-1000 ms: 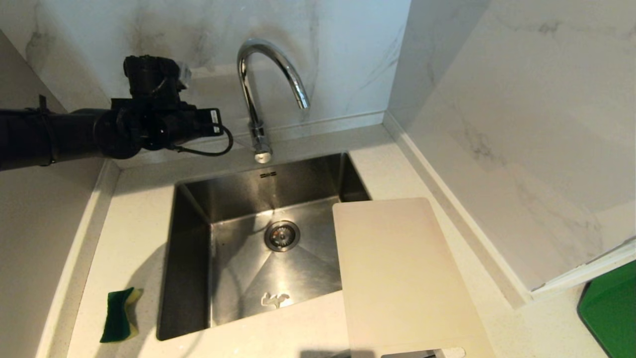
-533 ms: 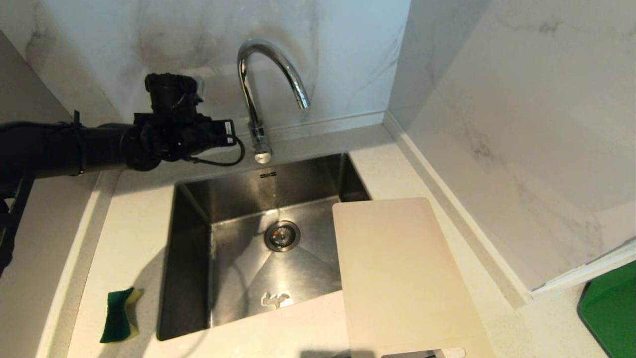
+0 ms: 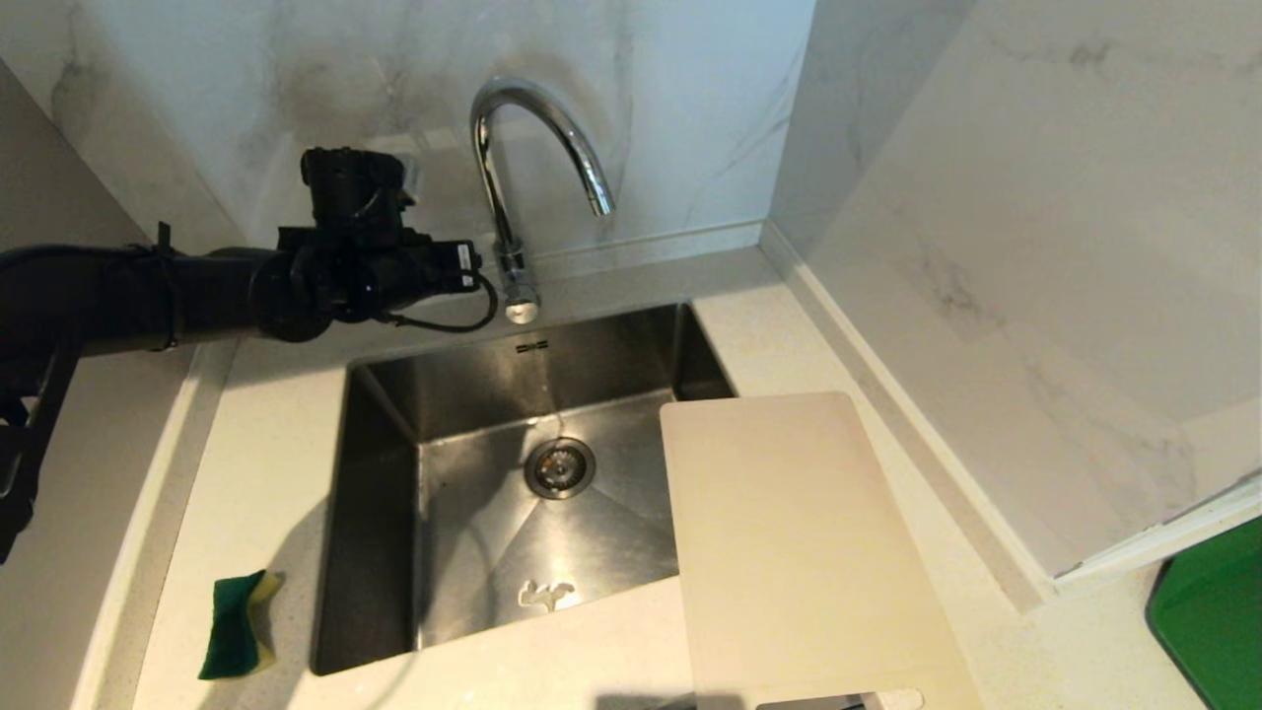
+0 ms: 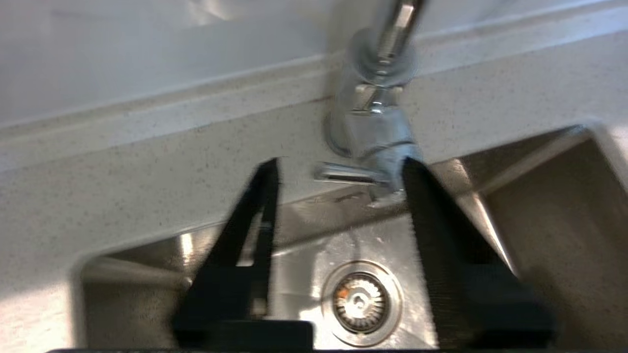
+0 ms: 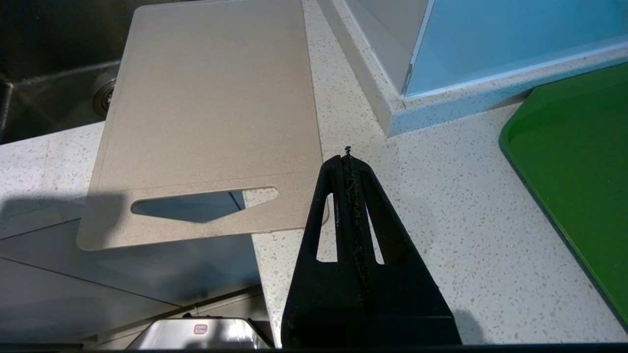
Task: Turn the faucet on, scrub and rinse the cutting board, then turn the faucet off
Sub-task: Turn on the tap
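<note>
Faucet (image 3: 513, 187) lever sits between the left gripper (image 4: 338, 171), jaws now sprung apart; water's next; right gripper (image 5: 349, 162) clenched, parked.

A pale speckled stone counter (image 3: 266, 473) fills a corner, with a steel sink (image 3: 375, 552) sunk into it. The sink has a round drain (image 3: 559, 467) in its floor, and its metal throws back bright patches of light. Behind the sink rises a white marble-veined wall (image 3: 690, 99), joined to the counter by a low raised kerb (image 3: 641, 247). A second marble wall (image 3: 1035, 247) stands on the right, meeting the back wall at an inner corner and ending at an outer corner nearer the camera. Soft shadows lie on the left part of the counter. Below the counter's front edge, grey floor tiles (image 5: 98, 294) show.
</note>
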Tool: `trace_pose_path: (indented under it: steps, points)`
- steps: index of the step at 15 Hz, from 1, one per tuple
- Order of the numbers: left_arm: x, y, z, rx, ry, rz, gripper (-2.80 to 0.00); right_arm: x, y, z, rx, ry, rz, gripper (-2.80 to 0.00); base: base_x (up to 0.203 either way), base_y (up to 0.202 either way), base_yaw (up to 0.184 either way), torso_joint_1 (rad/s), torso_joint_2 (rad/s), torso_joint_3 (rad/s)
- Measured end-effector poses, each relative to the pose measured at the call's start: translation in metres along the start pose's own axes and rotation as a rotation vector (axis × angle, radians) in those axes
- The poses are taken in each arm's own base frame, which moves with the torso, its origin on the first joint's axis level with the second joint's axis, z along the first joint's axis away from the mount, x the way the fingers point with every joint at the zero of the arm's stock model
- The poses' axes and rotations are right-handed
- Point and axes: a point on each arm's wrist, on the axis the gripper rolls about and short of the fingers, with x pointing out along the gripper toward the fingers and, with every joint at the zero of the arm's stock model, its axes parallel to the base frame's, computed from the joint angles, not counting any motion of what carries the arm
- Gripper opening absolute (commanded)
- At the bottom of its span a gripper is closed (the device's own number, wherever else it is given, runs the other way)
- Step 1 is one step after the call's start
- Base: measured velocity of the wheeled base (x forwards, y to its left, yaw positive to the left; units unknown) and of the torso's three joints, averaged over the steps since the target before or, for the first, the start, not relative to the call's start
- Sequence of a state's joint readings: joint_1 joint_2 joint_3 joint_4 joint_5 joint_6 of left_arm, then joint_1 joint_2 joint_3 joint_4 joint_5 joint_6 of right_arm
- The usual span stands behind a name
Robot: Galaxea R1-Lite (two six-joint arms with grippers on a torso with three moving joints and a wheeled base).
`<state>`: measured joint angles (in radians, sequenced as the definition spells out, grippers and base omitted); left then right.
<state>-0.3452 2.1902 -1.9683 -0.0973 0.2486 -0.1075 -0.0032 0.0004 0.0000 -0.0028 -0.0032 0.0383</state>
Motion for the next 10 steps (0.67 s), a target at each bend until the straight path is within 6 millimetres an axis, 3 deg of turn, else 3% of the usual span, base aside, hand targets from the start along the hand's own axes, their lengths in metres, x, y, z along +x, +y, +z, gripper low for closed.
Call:
trace_pose_path:
  steps: [3, 7, 10]
  points:
    - [-0.004, -0.006, 0.002, -0.021, -0.008, -0.013, 0.0, 0.0, 0.0, 0.0, 0.0, 0.0, 0.0, -2.8, 0.0, 0.0, 0.0, 0.0, 0.0, 0.0]
    - [-0.013, -0.021, 0.009, -0.176, -0.041, -0.042, 0.0, 0.0, 0.0, 0.0, 0.0, 0.0, 0.0, -2.8, 0.0, 0.0, 0.0, 0.0, 0.0, 0.0]
    - [-0.019, -0.026, 0.007, -0.239, -0.021, 0.072, 0.0, 0.0, 0.0, 0.0, 0.0, 0.0, 0.0, -2.8, 0.0, 0.0, 0.0, 0.0, 0.0, 0.0]
